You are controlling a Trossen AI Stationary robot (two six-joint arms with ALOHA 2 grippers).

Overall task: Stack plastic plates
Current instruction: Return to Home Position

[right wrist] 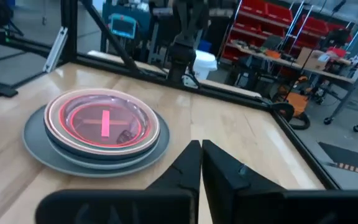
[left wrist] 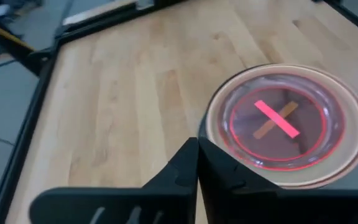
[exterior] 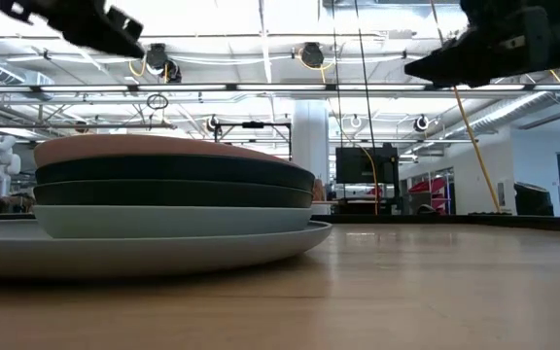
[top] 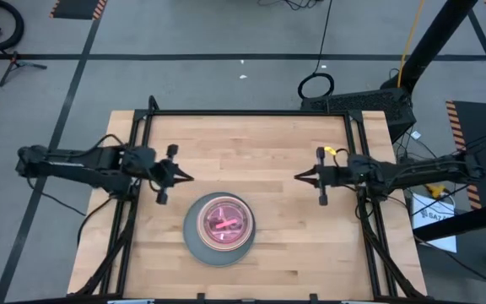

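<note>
1. Workshop floor marked with dark tape lines. One butcher-block table [top: 251,135] inside a black frame [top: 251,113]. Red bin shelving [right wrist: 272,31] stands in the room behind.
2. One stack of plates [top: 218,228], near the table's front edge, roughly midway between the two arms.
3. Five layers can be counted from the low view. Bottom up: wide grey plate [exterior: 163,255], light blue plate [exterior: 163,222], two dark plates [exterior: 163,183], salmon plate [exterior: 144,148].
4. From above, the top piece is one pink-red dish [left wrist: 278,118] nested in a pale rim [left wrist: 211,124]. A pink cross shows in its bottom. The layers between cannot be counted.
5. Writing: one white placard [top: 433,215] on the floor by the right arm, print too small to read.
6. Left gripper [top: 186,176]: fingers pressed together to a point, holding nothing, raised behind and to the left of the stack.
7. Right gripper [top: 300,177]: the same, tips together and empty, behind and to the right of the stack. The two face each other, well apart.
</note>
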